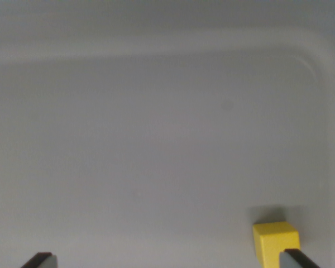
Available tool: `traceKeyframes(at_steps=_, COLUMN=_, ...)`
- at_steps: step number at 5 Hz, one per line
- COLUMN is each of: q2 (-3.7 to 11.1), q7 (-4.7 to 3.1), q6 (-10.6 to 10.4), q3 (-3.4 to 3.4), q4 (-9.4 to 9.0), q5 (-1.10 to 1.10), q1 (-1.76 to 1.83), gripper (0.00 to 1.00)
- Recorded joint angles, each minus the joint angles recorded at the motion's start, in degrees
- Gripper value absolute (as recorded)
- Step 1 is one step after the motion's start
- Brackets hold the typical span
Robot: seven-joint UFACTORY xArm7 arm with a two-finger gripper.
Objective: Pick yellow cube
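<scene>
The yellow cube (272,241) lies on a pale grey tray floor near the bottom right of the wrist view. My gripper (167,261) stands open, only its two fingertips showing at the bottom edge. The left fingertip (40,260) is far from the cube. The right fingertip (295,259) overlaps the cube's lower right corner, so the cube sits just inside that finger, well off the middle of the gap. Whether the finger touches the cube I cannot tell.
The tray's raised rim (156,50) runs along the top of the view and curves down at the right corner (324,61). A faint round mark (227,105) shows on the tray floor.
</scene>
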Motion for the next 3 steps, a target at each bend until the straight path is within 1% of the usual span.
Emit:
traceKeyframes(at_steps=1, q2=0.00, q7=0.00, q6=0.0, q3=0.00, q4=0.00, q5=0.00, q1=0.00, gripper=0.00)
traceKeyframes(at_steps=2, q2=0.75, q7=-1.38, q6=-2.1, q3=-0.49, q4=-1.79, q5=0.32, q1=-0.43, gripper=0.00)
traceKeyframes(at_steps=3, q2=0.75, q7=-1.38, q6=-2.1, q3=-0.49, q4=-1.79, q5=0.32, q1=-0.43, gripper=0.00)
